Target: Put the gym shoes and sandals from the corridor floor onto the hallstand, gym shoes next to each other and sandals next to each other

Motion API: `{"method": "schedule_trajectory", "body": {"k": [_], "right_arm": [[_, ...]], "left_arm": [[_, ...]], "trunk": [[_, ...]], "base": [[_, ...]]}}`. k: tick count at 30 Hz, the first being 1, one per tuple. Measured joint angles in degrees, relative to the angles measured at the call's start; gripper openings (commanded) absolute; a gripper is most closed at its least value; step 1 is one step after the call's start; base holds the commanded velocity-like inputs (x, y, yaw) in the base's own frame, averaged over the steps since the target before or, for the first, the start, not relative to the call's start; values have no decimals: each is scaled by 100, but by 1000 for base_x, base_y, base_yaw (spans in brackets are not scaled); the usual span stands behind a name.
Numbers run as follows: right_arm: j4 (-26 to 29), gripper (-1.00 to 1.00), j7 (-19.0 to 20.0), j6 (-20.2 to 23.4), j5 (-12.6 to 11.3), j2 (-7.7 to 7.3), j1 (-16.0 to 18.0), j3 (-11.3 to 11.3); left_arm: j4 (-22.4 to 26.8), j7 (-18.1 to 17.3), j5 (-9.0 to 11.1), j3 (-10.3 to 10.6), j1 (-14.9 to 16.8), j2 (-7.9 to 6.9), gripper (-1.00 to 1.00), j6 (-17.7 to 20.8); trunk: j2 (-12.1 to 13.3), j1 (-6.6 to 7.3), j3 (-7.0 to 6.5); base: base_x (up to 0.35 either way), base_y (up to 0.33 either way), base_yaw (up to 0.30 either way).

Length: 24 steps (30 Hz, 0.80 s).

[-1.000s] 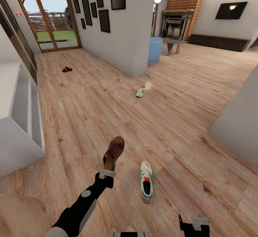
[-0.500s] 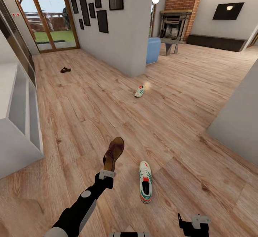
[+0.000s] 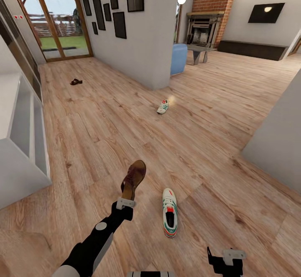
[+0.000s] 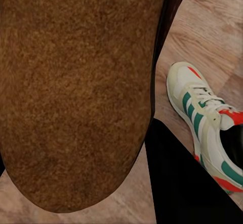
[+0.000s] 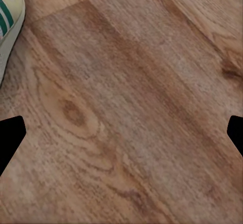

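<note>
At twelve o'clock from the left hand (image 3: pixel 125 203), gripped by its heel, the sandal (image 3: pixel 133 179) looked light and stiff, while the right hand (image 3: pixel 228 257) hung open.

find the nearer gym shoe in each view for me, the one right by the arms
Head view: the nearer gym shoe lies on the corridor floor, low in the picture, just right of centre, beside the sandal in the left gripper.
Left wrist view: it lies beside the sandal's sole.
Right wrist view: a sliver of it shows at the frame's edge.
Shared landmark: the shoe's green stripes.
</note>
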<state>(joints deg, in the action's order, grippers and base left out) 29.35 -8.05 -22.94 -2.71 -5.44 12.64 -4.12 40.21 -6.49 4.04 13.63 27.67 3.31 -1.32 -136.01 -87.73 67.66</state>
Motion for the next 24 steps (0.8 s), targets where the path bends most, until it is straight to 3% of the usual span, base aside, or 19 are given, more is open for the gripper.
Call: {"method": "schedule_trajectory", "body": {"k": [3,4,5,13,17,20,24], "right_arm": [[-18,100,1,-1,2,-1,-1,-2],[17,100,0,5,18,2,2,-21],[28,100,-2,13,15,7,4,-22],[106,100,-58,230,33,219,90,-24],[345,100,-221,907,28,269,319,-21],[668,100,-301,1660,10,312,478,-20],[1108,100,-351,2442,1,511,622,-37]], "left_arm": [[9,2,-4,-8,0,-21,-100,1],[17,-18,-6,-50,41,-138,-100,-16],[17,-28,-1,-37,59,-165,-100,-1],[83,-42,35,-27,251,-146,-100,79],[84,-123,66,-38,564,-141,-100,226],[72,-287,86,-41,752,-138,-100,467],[95,-478,100,-44,868,-136,-100,773]], "trunk": [[0,0,0],[0,0,0],[0,0,0],[0,0,0],[0,0,-1],[0,0,-1],[0,0,-1]], "base": [[0,0,0],[0,0,0],[0,0,0],[0,0,0],[0,0,0],[0,0,0],[0,0,0]]}}
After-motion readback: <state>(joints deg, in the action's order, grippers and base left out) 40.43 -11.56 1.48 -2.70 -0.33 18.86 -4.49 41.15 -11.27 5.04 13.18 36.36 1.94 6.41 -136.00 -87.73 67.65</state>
